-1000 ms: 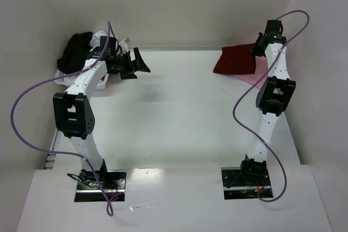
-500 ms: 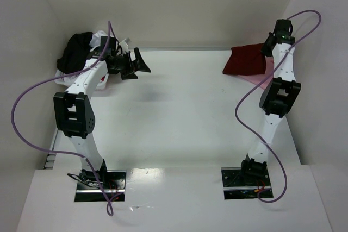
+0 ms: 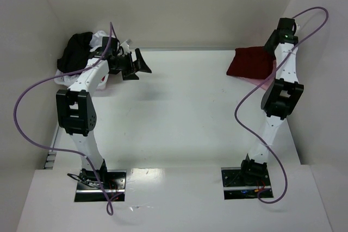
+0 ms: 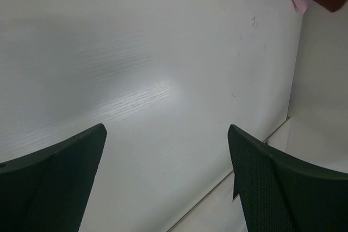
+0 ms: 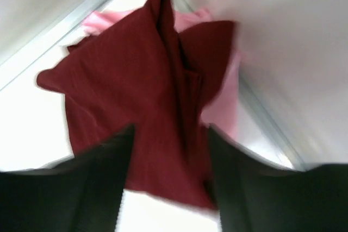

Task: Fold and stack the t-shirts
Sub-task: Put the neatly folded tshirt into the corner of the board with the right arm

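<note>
A dark maroon t-shirt (image 3: 249, 62) lies folded at the table's back right corner, on top of a light pink t-shirt (image 3: 265, 83). My right gripper (image 3: 270, 49) hangs over the maroon shirt's right edge. In the blurred right wrist view its gripper (image 5: 169, 131) is open, fingers (image 5: 103, 177) apart, with the maroon t-shirt (image 5: 136, 74) and the pink t-shirt (image 5: 231, 91) spread beyond them. At the back left, a black t-shirt (image 3: 76, 51) and white cloth (image 3: 101, 39) are heaped together. My left gripper (image 3: 138, 69) hovers beside that heap, open and empty (image 4: 166, 129).
White walls close in the table (image 3: 179, 112) at the back, left and right. The right wall stands close to the maroon shirt and my right wrist. Purple cables (image 3: 24, 107) loop off both arms. The left wrist view catches the table's right edge (image 4: 283, 118).
My right gripper carried the maroon t-shirt rightward toward the back corner, then opened its jaws. The left arm has stayed almost still.
</note>
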